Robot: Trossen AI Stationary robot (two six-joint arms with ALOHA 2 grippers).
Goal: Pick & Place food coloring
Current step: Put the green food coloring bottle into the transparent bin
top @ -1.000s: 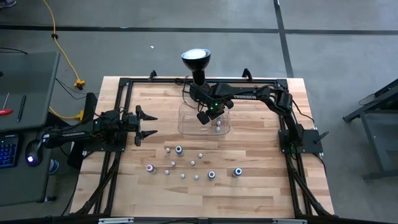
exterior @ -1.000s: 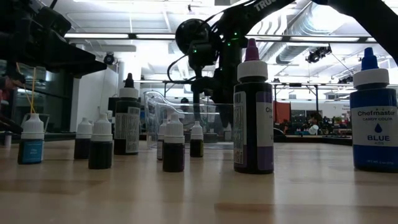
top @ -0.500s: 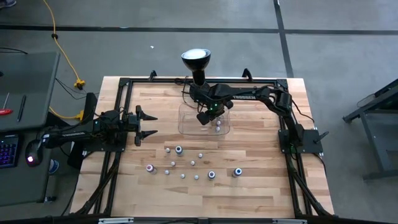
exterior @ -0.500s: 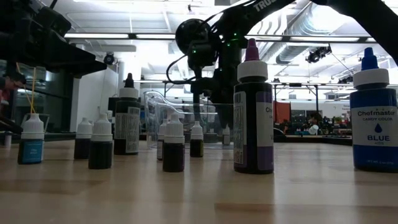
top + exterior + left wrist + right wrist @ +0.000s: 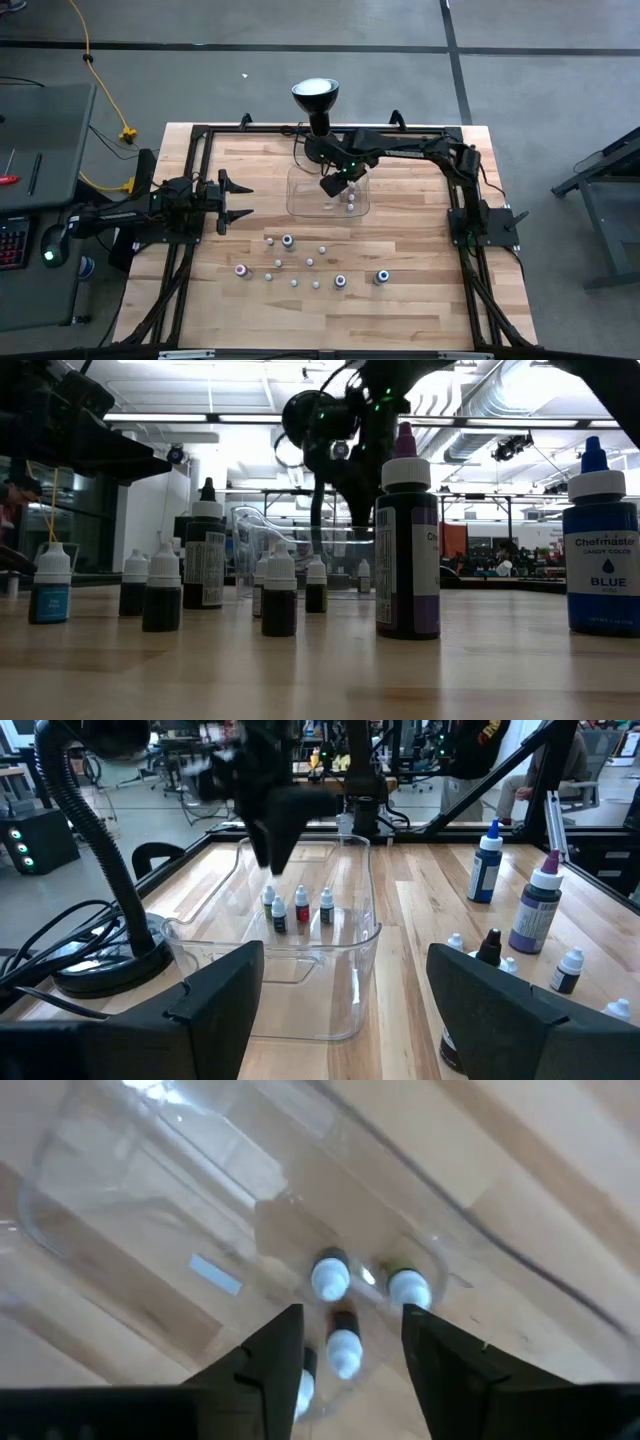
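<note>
The food coloring point(image 5: 312, 262) consists of tiny dropper bottles with white caps and dark or tinted bodies. In the low view, two taller ones stand nearest the camera: a purple-tipped bottle point(image 5: 407, 540) and a blue bottle point(image 5: 600, 550) labelled BLUE. About ten bottles stand scattered on the pale wooden table point(image 5: 420, 300), well apart from the right gripper point(image 5: 335, 183). Four small bottles point(image 5: 297, 910) stand upright together inside the clear plastic tray point(image 5: 300, 205), directly below that gripper; one has a red body, though the other colours are hard to tell through the plastic.

The right gripper hangs over the tray beside the black gooseneck lamp point(image 5: 315, 98). Its fingers point(image 5: 270, 1355) are spread apart and hold nothing. Compared with one second ago, the right arm has lifted and drawn back, and a small bottle now stands in the tray that was not visible there in the low view then.

The left gripper point(image 5: 238, 200) waits at the table's edge, fingers apart, empty.
</note>
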